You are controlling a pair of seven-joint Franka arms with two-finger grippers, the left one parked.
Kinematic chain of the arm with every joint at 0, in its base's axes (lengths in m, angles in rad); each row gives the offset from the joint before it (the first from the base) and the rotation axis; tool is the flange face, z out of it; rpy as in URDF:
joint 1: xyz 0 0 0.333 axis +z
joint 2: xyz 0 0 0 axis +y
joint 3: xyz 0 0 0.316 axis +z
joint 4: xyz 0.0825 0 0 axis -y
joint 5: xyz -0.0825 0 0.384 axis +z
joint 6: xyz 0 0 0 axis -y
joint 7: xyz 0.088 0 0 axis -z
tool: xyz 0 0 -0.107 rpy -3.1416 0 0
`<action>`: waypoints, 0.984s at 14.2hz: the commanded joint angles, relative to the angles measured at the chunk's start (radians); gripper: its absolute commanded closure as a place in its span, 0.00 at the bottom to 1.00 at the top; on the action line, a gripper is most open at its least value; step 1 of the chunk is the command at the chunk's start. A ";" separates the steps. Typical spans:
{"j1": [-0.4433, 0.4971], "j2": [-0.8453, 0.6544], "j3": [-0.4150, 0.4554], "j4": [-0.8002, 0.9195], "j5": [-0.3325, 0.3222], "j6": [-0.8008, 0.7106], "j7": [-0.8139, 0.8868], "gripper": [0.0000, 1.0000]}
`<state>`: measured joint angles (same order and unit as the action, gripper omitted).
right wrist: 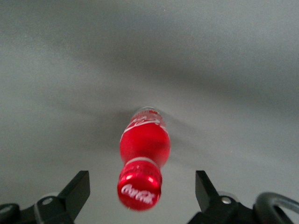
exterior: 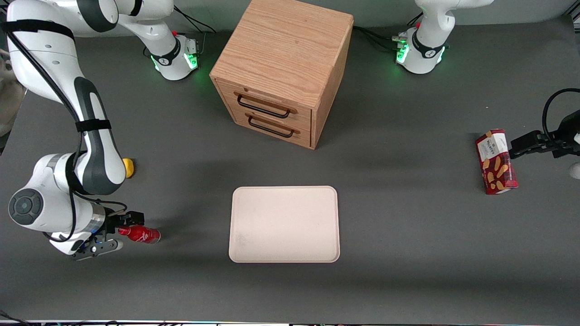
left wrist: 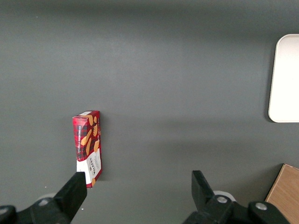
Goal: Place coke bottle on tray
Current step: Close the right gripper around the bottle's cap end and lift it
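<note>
The gripper [right wrist: 140, 196] was up above the table, with its fingers [right wrist: 77, 189] spread wide apart. The coke bottle [right wrist: 142, 158] stood between them, touching neither one, with its cap right up close to the gripper. It looked like the gripper was lined up this way so it could squeeze the bottle next. The tray [exterior: 284, 224] lay well away from the gripper, with nothing on it.

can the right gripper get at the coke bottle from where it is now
Probably yes. The gripper is open, its fingers wide apart with the coke bottle between them, cap toward the wrist. Nothing else stands near it on the table; the tray lies apart, in the middle.
</note>
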<state>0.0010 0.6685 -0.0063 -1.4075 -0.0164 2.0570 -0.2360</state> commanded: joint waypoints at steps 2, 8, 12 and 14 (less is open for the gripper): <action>-0.003 0.039 -0.003 0.058 -0.001 -0.009 -0.022 0.02; -0.003 0.036 -0.003 0.061 0.003 -0.015 -0.036 0.48; -0.003 0.031 -0.003 0.062 0.006 -0.020 -0.036 0.79; 0.000 0.025 -0.003 0.064 0.004 -0.021 -0.036 0.95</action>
<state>-0.0005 0.6912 -0.0063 -1.3705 -0.0153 2.0553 -0.2452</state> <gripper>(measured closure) 0.617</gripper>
